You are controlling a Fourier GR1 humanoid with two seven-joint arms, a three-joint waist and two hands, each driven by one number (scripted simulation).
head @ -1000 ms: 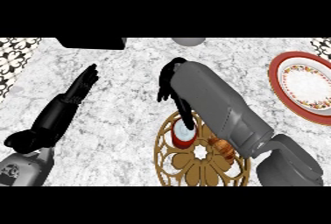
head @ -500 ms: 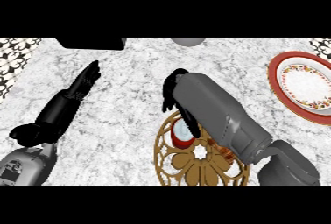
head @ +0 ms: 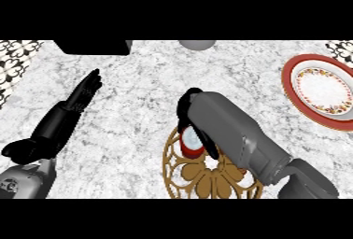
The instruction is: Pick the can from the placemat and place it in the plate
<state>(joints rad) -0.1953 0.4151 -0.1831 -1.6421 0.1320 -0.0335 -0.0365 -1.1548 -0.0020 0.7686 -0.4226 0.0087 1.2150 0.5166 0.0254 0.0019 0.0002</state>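
Can (head: 191,140) at lower center on placemat (head: 207,175), right hand (head: 187,109) curled round it for lifting toward plate (head: 318,89) upper right.

A single head view looks steeply down at the marble counter (head: 138,93) from close above, with both forearms entering from the lower edge and the red-rimmed plate (head: 293,77) cut off at right.

Can (head: 192,141) on placemat (head: 207,176); plate (head: 321,89) far right (well apart).
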